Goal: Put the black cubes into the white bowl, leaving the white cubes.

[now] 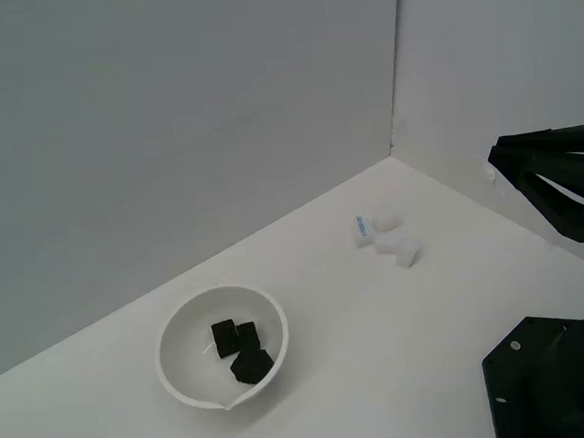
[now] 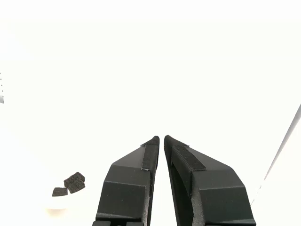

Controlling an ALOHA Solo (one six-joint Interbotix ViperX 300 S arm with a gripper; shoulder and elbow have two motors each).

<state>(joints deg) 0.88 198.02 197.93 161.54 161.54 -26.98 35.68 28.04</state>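
Three black cubes (image 1: pixel 240 348) lie together inside the white bowl (image 1: pixel 177 339), which sits on the table toward the exterior view's left. The wrist view also catches the black cubes (image 2: pixel 69 183) as a small dark cluster; the bowl itself washes out there. The white cubes (image 1: pixel 389 242) sit in a loose group on the table farther back, one with a blue mark (image 1: pixel 363 226). My gripper (image 2: pixel 161 138) is shut with nothing between its fingertips, and it hangs high at the exterior view's right edge, well away from bowl and cubes, as the gripper (image 1: pixel 496 157) shows there.
The arm's black base (image 1: pixel 554 381) fills the lower right corner of the exterior view. Grey walls meet in a corner behind the white cubes. The white tabletop (image 1: pixel 382 353) stretches between bowl and base.
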